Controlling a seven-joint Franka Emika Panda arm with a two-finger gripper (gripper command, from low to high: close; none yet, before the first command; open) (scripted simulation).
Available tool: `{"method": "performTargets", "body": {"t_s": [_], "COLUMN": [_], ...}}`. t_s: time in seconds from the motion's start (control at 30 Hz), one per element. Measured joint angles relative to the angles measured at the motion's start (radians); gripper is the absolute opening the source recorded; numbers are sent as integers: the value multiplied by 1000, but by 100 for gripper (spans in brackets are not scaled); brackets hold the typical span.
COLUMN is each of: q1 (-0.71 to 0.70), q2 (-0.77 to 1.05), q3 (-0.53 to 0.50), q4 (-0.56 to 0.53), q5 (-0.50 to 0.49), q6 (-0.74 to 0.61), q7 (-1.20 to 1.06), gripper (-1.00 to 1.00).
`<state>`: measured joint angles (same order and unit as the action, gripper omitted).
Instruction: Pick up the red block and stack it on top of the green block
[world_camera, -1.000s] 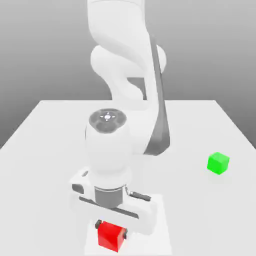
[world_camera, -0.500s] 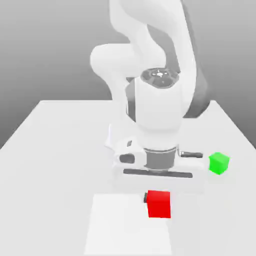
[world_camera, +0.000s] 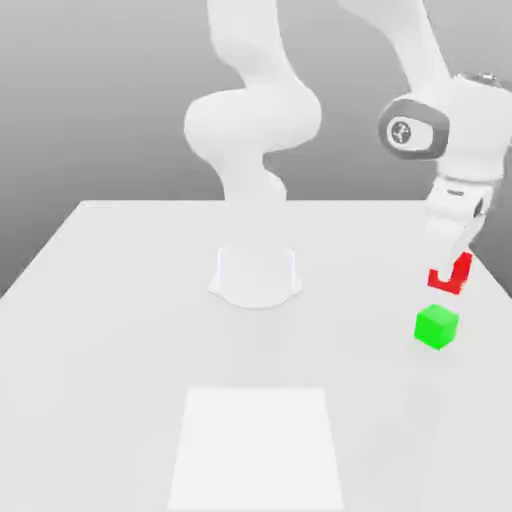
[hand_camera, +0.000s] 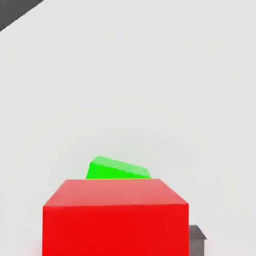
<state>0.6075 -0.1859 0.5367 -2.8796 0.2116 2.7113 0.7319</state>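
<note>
The red block (world_camera: 452, 277) hangs in the air at the exterior view's right, with my gripper (world_camera: 450, 272) shut on it. Just below it, with a small gap between them, the green block (world_camera: 437, 327) rests on the white table (world_camera: 120, 300). In the hand view the red block (hand_camera: 116, 220) is close up and hides most of the green block (hand_camera: 117, 169) beyond it. A dark fingertip (hand_camera: 197, 236) shows at the red block's side.
The arm's white base (world_camera: 256, 275) stands at the table's middle. A paler square patch (world_camera: 258, 447) marks the table near its front edge. The table's right edge runs close to the green block.
The arm has lifted the red block off the pale square at the front and swung it to the exterior view's right, to just above the green block.
</note>
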Motion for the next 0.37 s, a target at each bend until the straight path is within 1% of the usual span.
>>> {"method": "performTargets", "body": {"t_s": [0.17,0.27,0.3,0.37], "q1": [-51,-66,-62,-60], "q2": [121,206,231,231], "q3": [21,-3,-21,-20], "q4": [1,1,1,1], "q5": [-141,-283,-328,-328], "q6": [112,185,205,205], "q7": [98,197,229,229], "gripper": [-100,-100,100,100]}}
